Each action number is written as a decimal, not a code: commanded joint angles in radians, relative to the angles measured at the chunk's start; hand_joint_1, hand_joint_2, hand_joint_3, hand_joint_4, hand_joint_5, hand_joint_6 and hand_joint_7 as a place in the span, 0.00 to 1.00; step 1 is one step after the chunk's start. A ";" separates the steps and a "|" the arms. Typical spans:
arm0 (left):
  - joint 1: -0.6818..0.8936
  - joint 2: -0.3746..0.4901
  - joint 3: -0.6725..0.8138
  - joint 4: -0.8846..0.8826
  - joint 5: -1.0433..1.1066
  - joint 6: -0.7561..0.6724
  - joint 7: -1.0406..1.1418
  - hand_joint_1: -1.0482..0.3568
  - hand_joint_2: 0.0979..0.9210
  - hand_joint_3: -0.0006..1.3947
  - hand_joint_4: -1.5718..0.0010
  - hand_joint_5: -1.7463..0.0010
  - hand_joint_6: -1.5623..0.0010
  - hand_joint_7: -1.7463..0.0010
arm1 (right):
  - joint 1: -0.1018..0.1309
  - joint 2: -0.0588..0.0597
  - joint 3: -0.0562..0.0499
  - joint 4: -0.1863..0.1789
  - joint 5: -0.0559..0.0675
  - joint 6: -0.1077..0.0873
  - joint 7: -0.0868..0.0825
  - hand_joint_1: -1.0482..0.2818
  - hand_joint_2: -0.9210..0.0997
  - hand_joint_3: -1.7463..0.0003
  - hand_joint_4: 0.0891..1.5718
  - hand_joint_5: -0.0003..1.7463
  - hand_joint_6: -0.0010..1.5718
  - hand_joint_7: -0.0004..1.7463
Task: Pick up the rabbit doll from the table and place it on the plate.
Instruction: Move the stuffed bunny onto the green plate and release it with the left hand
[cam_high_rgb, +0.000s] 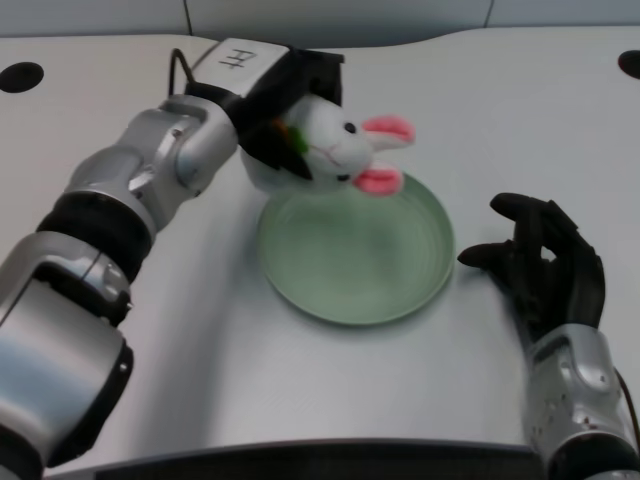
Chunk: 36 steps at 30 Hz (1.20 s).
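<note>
Left hand (285, 115) is gripping the rabbit doll (335, 145) in the upper middle of the frame, fingers wrapping around the doll's body from the left side, so the hand is closed on it. The doll is lying tilted, white head and pink ears pointing right, ears reaching past the upper right rim of the plate (420, 290). Can't tell whether the doll's underside is touching the rim or hanging just above it. The plate is sitting in the centre of the frame on the white table (250, 380), pale green, round, nothing resting in its bowl. The left forearm is running diagonally from the lower left corner up to the hand. The right hand (545, 265) is sitting at the right of the frame, just beside the plate's right edge, fingers loosely curled, holding nothing.
</note>
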 joint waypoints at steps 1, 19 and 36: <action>-0.043 -0.055 -0.025 0.030 0.020 0.027 -0.005 0.63 0.98 0.06 0.43 0.00 0.57 0.00 | 0.007 0.007 0.002 -0.003 0.002 -0.005 0.004 0.48 0.00 0.74 0.46 0.77 0.45 0.63; -0.017 -0.138 -0.072 0.113 0.029 0.010 -0.003 0.64 0.96 0.11 0.41 0.00 0.57 0.00 | 0.019 0.013 0.000 -0.026 0.011 0.001 0.024 0.47 0.00 0.74 0.46 0.77 0.44 0.63; -0.035 -0.101 -0.129 0.126 0.076 0.045 -0.147 0.08 0.99 0.01 0.87 0.78 0.78 0.95 | 0.032 0.018 0.009 -0.063 0.010 0.029 -0.002 0.48 0.00 0.74 0.46 0.78 0.45 0.63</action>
